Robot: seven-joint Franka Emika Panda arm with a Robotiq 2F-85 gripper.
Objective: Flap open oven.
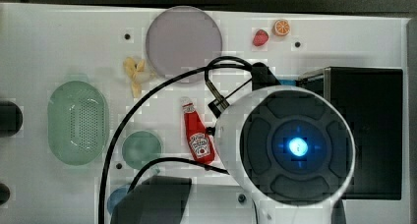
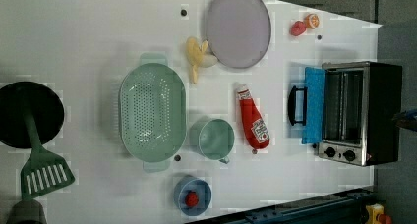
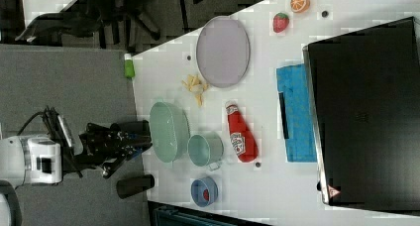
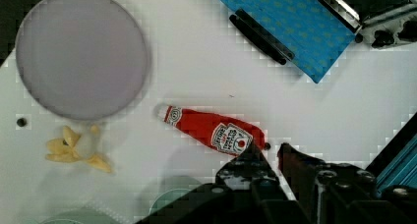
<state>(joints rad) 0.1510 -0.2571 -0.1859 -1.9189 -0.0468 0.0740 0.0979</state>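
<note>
One black box-shaped toaster oven point(image 2: 361, 113) with blue glass door point(image 2: 313, 105) flapped down; one red ketchup bottle point(image 4: 211, 130). Tool point(image 4: 269, 154) slightly parted, gripping nothing, above white bench point(image 4: 196, 71).

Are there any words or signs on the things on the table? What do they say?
Ketchup bottle: a white label with dark print on its red body, and more print by the neck; too blurred to read.
Oven: a small red and white triangle sign at a corner of its black top; its symbol is too small to make out.
Oven knobs: any markings beside them are too small to read.
No other text can be seen.
</note>
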